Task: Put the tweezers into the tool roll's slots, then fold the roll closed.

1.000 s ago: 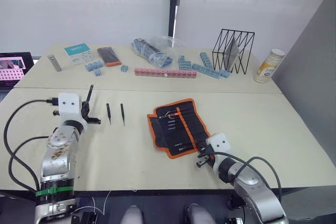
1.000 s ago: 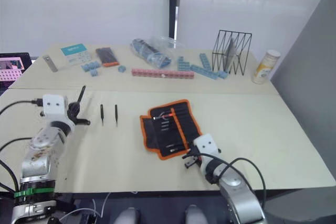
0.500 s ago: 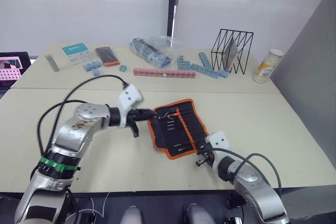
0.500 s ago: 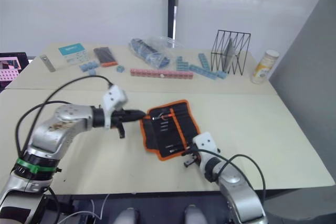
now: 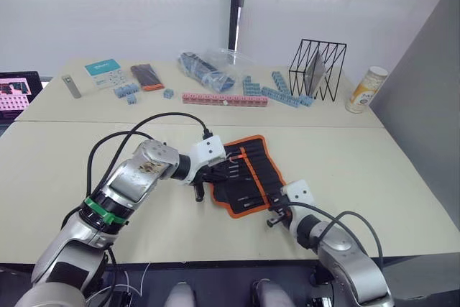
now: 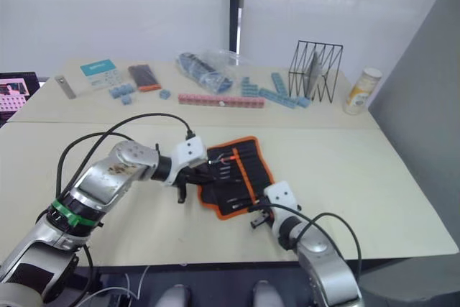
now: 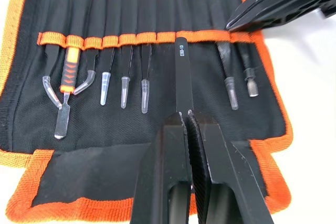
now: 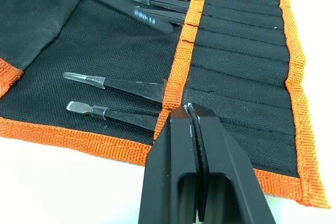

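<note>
The tool roll lies open at mid-table, black with orange edging. Several tweezers sit in its slots beside an orange-handled tool. My left gripper is shut on one black tweezers. That tweezers' far end touches the orange band over an empty slot. My right gripper is shut, its tips resting on the orange band near the roll's near edge. It is also in the left wrist view. From the head, the left gripper is over the roll's left side.
At the back stand a wire rack, a can, a plastic bag, a pink block row and blue blocks. A grey metal bar and a small black-and-orange case lie back left.
My left arm swung from the table's left side over to the roll, carrying a tweezers to the slots. The right gripper stayed at the roll's near edge.
</note>
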{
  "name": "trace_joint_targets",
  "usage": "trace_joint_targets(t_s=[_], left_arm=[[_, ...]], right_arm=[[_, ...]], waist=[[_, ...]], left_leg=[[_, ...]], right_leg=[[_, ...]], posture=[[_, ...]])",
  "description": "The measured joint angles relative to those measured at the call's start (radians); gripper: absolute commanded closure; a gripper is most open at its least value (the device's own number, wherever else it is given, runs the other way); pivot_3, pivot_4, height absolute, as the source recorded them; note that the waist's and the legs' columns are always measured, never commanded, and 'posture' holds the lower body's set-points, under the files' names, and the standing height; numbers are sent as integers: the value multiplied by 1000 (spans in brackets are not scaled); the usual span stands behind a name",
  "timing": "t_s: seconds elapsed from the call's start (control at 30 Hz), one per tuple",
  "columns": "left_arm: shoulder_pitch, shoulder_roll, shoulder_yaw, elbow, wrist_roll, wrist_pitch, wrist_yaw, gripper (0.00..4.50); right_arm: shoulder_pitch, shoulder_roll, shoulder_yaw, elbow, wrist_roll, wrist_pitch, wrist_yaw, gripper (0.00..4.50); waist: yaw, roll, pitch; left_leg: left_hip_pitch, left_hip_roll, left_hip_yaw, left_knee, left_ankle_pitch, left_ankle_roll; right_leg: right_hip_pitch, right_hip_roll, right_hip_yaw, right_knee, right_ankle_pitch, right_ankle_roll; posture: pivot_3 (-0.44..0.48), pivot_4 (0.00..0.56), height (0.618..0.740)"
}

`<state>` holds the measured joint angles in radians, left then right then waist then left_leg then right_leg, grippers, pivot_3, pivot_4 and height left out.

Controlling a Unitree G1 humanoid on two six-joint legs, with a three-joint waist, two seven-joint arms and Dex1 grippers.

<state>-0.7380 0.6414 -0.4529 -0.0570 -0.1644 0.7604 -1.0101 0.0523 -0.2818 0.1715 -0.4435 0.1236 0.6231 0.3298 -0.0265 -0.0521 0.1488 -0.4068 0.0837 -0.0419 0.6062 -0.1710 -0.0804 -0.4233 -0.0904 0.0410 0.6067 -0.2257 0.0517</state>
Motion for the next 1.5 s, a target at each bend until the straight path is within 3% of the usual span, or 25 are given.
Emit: trace_joint_targets(t_s=[0.4,0.83,1.33,1.5], left_arm=[[-57,-50,-52,20,68,53,2,4488],[-114,-173,-89,138,135,0,1,4488],[-154,-384,-101,444,224,-213,25,4488],[-160,-400,-98,478,239,-252,19,4488]], right_arm=[[3,0,1,-1,1,0,-10,4500],[15,0,0,-11,0,0,-27,4500],[23,2,3,-23,1,1,-36,4500],[29,3,3,-30,0,2,-40,4500]], waist=[[4,0,0],[12,0,0],[11,0,-1],[13,1,-1]], left_leg=[[0,0,0,1,0,0],[0,0,0,1,0,0],[-2,-1,0,2,1,2],[-1,-1,0,2,4,8]], right_leg=[[1,0,0,0,0,0],[1,0,0,0,0,0],[1,0,0,1,0,1],[1,0,0,2,0,1]], posture=[[0,150,721],[0,150,721],[0,150,721],[0,150,721]])
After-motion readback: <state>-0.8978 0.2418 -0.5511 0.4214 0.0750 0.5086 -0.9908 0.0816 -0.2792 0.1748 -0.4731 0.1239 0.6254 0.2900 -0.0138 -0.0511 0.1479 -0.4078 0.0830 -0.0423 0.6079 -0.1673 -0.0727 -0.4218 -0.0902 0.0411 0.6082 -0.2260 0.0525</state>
